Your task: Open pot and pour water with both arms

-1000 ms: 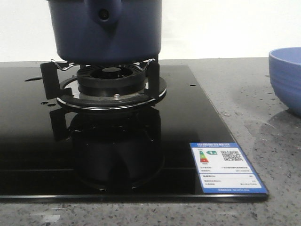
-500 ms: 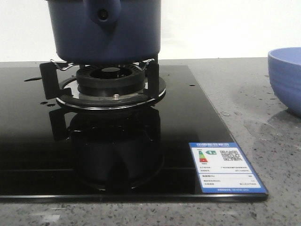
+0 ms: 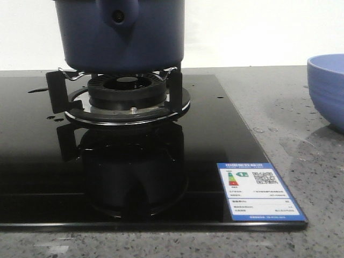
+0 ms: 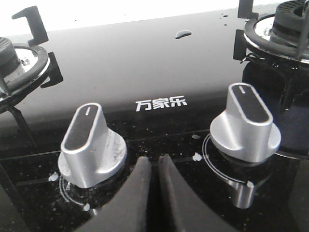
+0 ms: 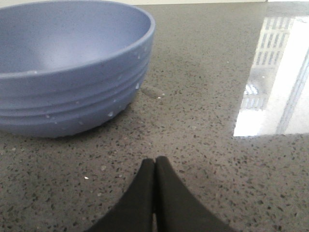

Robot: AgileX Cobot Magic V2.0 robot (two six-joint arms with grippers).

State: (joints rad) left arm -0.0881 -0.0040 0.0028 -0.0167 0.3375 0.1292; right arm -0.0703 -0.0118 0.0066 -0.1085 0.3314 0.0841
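Note:
The dark navy pot [image 3: 123,37] stands on the burner grate [image 3: 126,88] of the black glass hob, its stubby handle end with a round hole [image 3: 117,16] facing me; its top is cut off by the frame. Water shows as small glossy drops on the hob [image 3: 40,90] and as several drops in the left wrist view [image 4: 183,33]. My left gripper [image 4: 151,159] is shut and empty, low over the hob between two silver knobs. My right gripper [image 5: 155,160] is shut and empty over the grey counter, in front of the periwinkle bowl [image 5: 67,67]. Neither gripper shows in the front view.
Two silver knobs [image 4: 91,145] [image 4: 245,123] flank the left fingers. A second burner [image 4: 17,63] sits at the hob's other side. The periwinkle bowl [image 3: 328,88] stands on the speckled counter right of the hob. A blue energy label [image 3: 259,191] is on the hob's front right corner.
Only the front view has shifted by a few pixels. The pot, hob and bowl keep their places.

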